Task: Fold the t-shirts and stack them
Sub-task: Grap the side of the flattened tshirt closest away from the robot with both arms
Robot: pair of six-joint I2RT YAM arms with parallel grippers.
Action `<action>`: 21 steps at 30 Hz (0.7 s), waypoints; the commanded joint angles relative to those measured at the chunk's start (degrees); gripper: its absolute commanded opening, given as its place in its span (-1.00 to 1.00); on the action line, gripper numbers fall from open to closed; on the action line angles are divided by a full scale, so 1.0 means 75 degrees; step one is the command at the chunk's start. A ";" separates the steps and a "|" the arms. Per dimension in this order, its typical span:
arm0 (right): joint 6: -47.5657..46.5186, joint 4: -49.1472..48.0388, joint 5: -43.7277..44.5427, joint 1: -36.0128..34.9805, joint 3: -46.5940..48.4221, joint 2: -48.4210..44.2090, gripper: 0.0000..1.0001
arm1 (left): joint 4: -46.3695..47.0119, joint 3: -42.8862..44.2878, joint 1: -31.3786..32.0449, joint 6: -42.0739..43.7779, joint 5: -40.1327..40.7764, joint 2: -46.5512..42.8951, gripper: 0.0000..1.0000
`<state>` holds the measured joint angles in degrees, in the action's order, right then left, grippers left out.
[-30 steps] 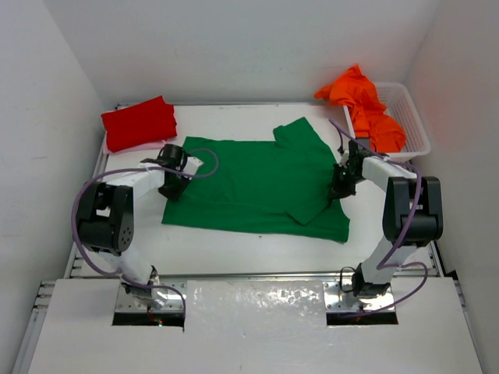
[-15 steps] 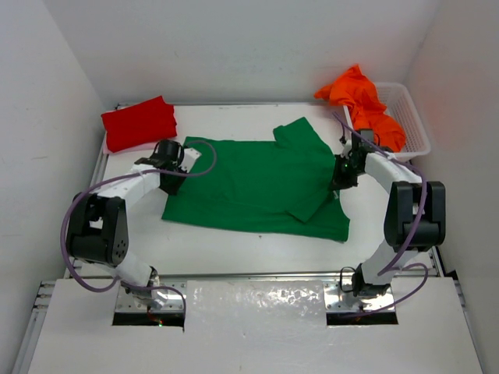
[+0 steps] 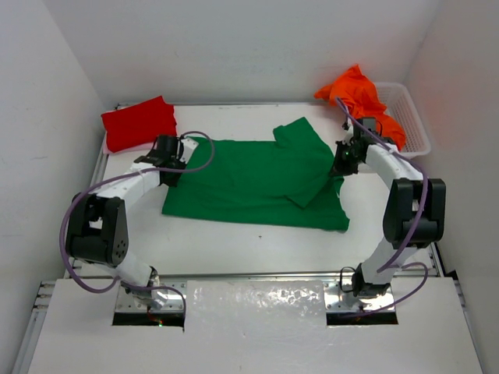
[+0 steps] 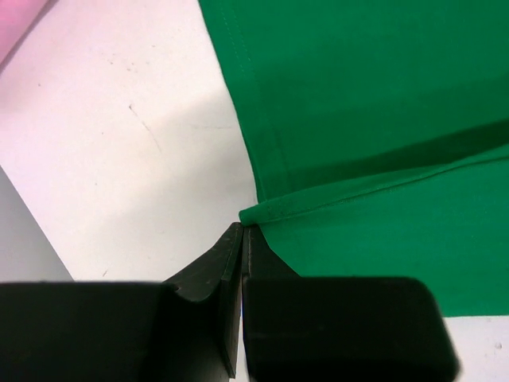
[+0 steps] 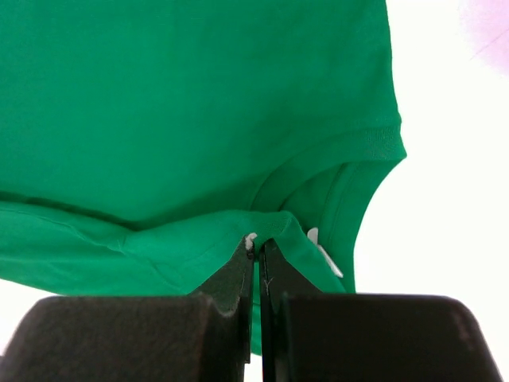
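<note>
Pinching the green t-shirt at both ends is what the two arms are doing right now. It's lying sideways across the middle of the bench, neck end toward the right edge and hem end toward the left edge.

The left tool is clamping tight on a doubled-over bit of cloth at the hem end, and the wrist view is showing that fold sitting right at its tips. The right tool is doing the same beside the neckline, clenched on a fold with the white collar label peeking out next to it.

Looks like they're grabbing opposite ends of one long edge so it carries over evenly, which reads as a lengthwise fold in progress. One sleeve is already lying tucked in over the body.

The red t-shirt is sitting folded in the far left corner, on top of a pink t-shirt that's only showing a sliver, so that's probably where the stack is going. The orange t-shirt is hanging crumpled out of the basket at the far right corner, waiting its turn.
</note>
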<state>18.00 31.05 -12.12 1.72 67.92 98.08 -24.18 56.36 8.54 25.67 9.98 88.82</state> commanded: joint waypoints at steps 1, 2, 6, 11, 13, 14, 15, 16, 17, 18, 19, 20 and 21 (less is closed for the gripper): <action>0.0050 -0.0167 0.0023 -0.0006 0.0389 0.0293 -1.00 | 0.0552 0.0068 -0.0118 -0.0165 0.0263 0.0005 -1.00; 0.0049 -0.0167 -0.0001 -0.0006 0.0412 0.0351 -1.00 | 0.0599 -0.0002 -0.0118 -0.0200 0.0321 0.0040 -1.00; 0.0026 -0.0156 -0.0013 -0.0006 0.0517 0.0562 -1.00 | 0.0834 -0.0143 -0.0118 -0.0270 0.0509 0.0240 -1.00; -0.0021 -0.0120 0.0034 -0.0006 0.0729 0.0785 -1.00 | 0.1022 -0.0143 -0.0118 -0.0364 0.0638 0.0497 -1.00; -0.0091 -0.0120 -0.0048 -0.0006 0.0834 0.0867 -1.00 | 0.0975 -0.0085 -0.0118 -0.0376 0.0627 0.0614 -1.00; -0.0126 -0.0097 -0.0083 -0.0006 0.0974 0.0984 -0.85 | 0.0917 -0.0050 -0.0118 -0.0388 0.0615 0.0661 -0.92; -0.0231 0.0147 -0.0072 -0.0006 0.1080 0.1043 -0.45 | 0.0777 0.0008 -0.0118 -0.0388 0.0638 0.0766 -0.78; -0.0290 0.0335 -0.0014 -0.0006 0.1208 0.1113 -0.27 | 0.0694 0.0113 -0.0118 -0.0411 0.0766 0.0802 -0.65; -0.0360 0.0499 0.0126 -0.0006 0.1453 0.1160 -0.13 | 0.0624 0.0184 -0.0130 -0.0457 0.0895 0.0826 -0.41; -0.0419 0.0803 0.0499 -0.0006 0.1525 0.1137 -0.03 | 0.0519 0.0243 -0.0142 -0.0470 0.1059 0.0814 -0.33; -0.0431 0.0910 0.0700 -0.0006 0.1572 0.1044 0.04 | 0.0425 0.0394 -0.0177 -0.0458 0.1199 0.0791 -0.28; -0.0420 0.0981 0.0864 -0.0006 0.1526 0.0765 0.17 | 0.0319 0.0477 -0.0293 -0.0435 0.1189 0.0721 -0.21; -0.0350 0.1155 0.1156 -0.0006 0.1468 0.0588 0.35 | 0.0052 0.0571 -0.0364 -0.0435 0.1120 0.0570 -0.20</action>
<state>16.27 35.38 -9.04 1.72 77.01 106.83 -21.82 56.42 7.94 23.18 16.29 95.26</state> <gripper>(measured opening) 0.609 0.390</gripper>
